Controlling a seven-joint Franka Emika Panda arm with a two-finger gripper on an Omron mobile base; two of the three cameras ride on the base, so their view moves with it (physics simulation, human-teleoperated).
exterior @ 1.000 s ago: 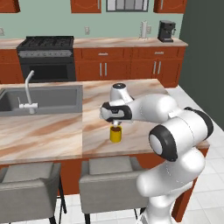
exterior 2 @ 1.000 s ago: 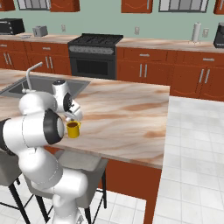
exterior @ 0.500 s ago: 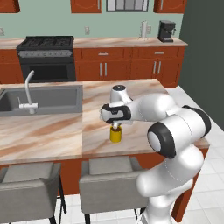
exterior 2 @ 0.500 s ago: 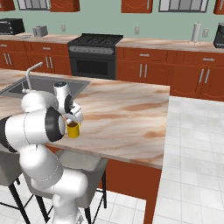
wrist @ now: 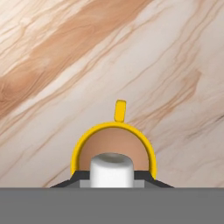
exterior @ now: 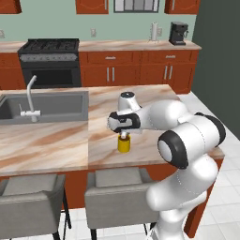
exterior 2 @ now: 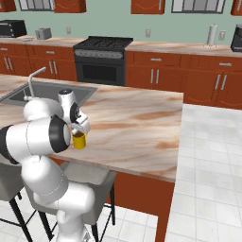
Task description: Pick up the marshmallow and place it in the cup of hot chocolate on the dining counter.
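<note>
The yellow cup of hot chocolate [exterior: 123, 145] [exterior 2: 79, 141] [wrist: 114, 129] stands on the marble dining counter [exterior: 51, 145] [exterior 2: 137, 123] near its front edge. My gripper [exterior: 123, 136] [exterior 2: 78, 130] [wrist: 111, 180] hangs straight down just over the cup's mouth. In the hand view the white marshmallow [wrist: 111, 170] sits between the dark fingertips, right above the brown drink, with the cup's small handle pointing away. The gripper is shut on the marshmallow.
A grey sink [exterior: 47, 107] with a tall faucet [exterior: 29, 96] is set into the counter left of the cup. Grey stools [exterior: 116, 194] stand at the counter's front. A black stove [exterior: 49, 61] and red-brown cabinets line the back wall.
</note>
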